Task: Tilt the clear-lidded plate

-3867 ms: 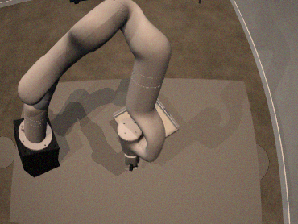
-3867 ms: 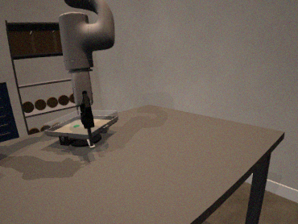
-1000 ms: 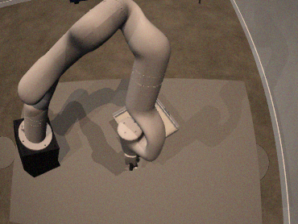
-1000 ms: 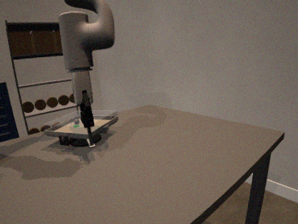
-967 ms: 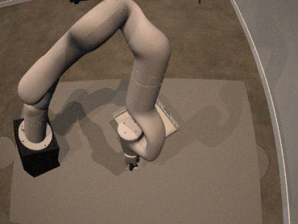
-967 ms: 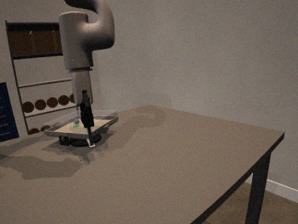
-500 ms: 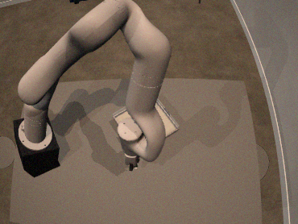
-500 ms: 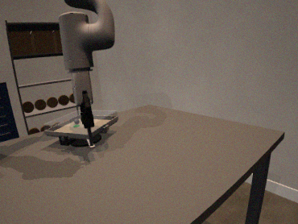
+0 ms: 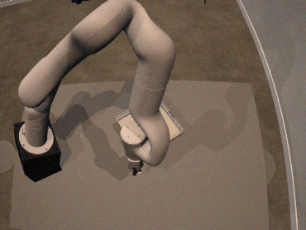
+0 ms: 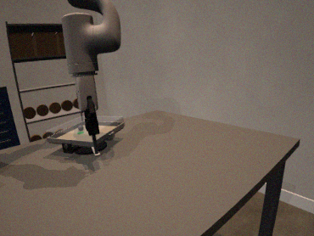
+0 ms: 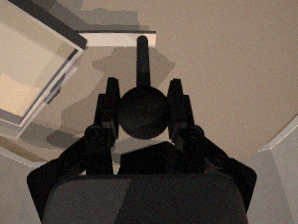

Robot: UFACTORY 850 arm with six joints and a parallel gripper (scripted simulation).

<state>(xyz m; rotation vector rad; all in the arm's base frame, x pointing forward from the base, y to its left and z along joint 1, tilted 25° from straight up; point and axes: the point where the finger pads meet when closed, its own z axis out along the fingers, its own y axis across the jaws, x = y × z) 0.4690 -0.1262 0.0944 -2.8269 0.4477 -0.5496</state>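
The clear-lidded plate [image 10: 86, 129] rests on a dark pivot base [image 10: 81, 148] at the far left of the table. Under the lid I see a green spot [image 10: 80, 132] with the small steel ball [image 10: 81, 126] just behind it. In the top view the arm hides most of the plate [image 9: 173, 121]. My gripper [image 10: 90, 114] hangs just past the plate's near corner and is shut on the plate's handle, a dark rod with a round knob. The rod points down, and a pale bar joins it to the plate's front corner. The plate's corner shows at the left in the wrist view [image 11: 29, 76].
A shelf unit [image 10: 42, 81] with round brown items stands behind the plate, with a dark blue panel [image 10: 6, 120] beside it. The black robot base [image 9: 37, 154] sits at the table's left. The table edge [image 10: 280, 159] runs along the right.
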